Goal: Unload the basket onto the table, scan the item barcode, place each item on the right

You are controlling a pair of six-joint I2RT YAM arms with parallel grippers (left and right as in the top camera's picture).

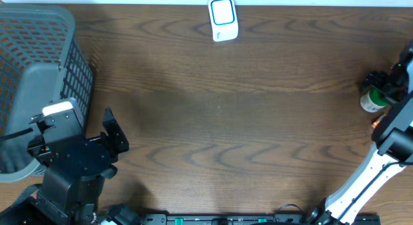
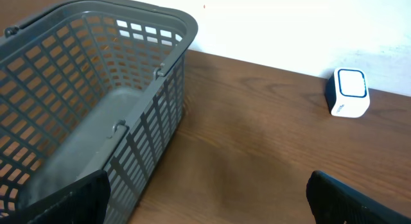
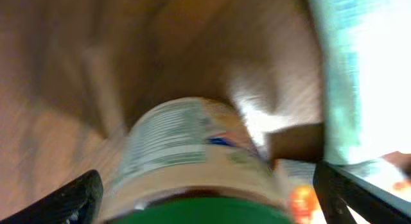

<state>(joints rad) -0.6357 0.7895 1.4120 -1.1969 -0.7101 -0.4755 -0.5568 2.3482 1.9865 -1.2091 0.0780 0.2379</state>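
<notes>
grey basket left, white scanner at back, green-capped bottle right.

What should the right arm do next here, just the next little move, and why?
Probably lift the right gripper away from the green-lidded container. Its fingers stand wide on either side of the container, apparently having just let go of it. The barcode scanner sits far off at the back edge of the table.
</notes>
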